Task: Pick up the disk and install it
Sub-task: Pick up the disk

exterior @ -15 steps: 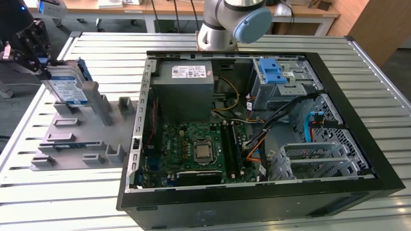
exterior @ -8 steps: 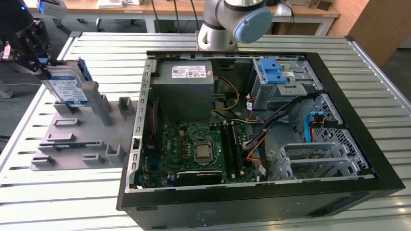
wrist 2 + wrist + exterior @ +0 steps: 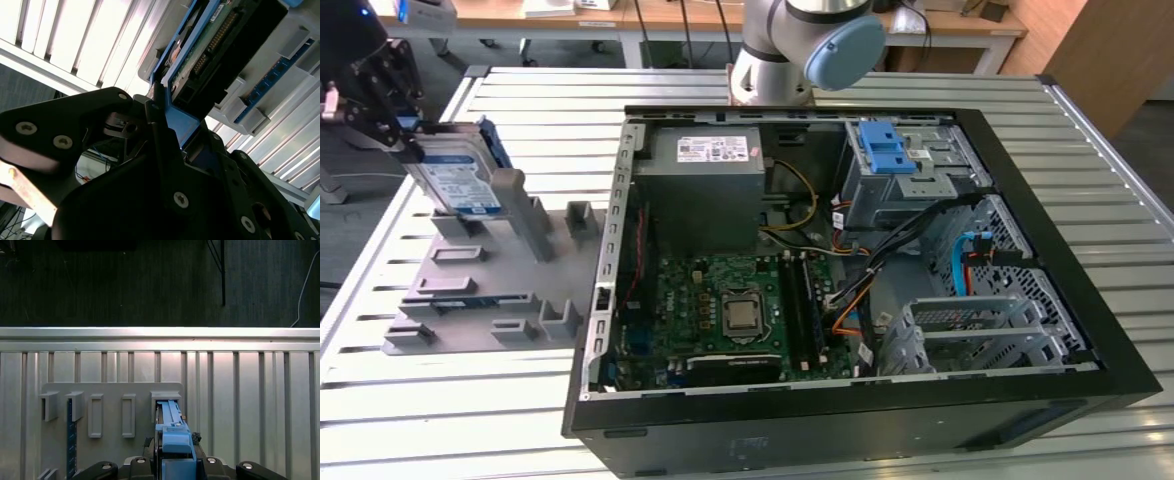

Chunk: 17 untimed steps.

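With the fingers of the gripper clamped on its blue carrier edge, the disk stands upright at the grey fixture; it is probably rigid, dense and shock-sensitive, so grip it by the carrier.

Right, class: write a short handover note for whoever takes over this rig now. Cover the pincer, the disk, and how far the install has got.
Pincer: shut on the blue carrier bracket of the disk.
Disk: upright at the end slot of the grey holder, at the exterior view's left, outside the open computer case.
Done: the disk is grasped. It has not yet cleared the slot.
Left: the disk is not yet in the case. The drive cage with the blue latch sits at the case's far side.
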Each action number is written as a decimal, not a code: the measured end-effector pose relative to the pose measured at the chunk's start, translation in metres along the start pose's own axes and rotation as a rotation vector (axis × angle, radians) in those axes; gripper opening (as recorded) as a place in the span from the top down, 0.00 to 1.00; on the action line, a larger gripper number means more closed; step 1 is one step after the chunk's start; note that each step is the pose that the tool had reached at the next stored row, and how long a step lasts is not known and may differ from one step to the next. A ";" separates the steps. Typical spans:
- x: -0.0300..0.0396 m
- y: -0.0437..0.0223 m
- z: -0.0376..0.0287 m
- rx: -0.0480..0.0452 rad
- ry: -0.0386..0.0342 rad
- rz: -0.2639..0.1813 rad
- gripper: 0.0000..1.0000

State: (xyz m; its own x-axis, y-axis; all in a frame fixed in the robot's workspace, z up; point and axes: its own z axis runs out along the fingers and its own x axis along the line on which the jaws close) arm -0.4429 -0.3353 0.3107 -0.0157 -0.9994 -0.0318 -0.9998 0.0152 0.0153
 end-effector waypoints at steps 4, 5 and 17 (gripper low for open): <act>0.0000 0.0000 -0.0011 -0.0002 0.0000 0.000 0.63; -0.0001 0.0000 -0.0013 -0.0001 0.0000 0.000 0.63; -0.0002 0.0000 -0.0043 -0.0001 0.0004 0.000 0.63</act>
State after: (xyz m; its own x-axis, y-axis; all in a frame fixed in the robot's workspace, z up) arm -0.4429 -0.3353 0.3150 -0.0157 -0.9994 -0.0314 -0.9998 0.0152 0.0155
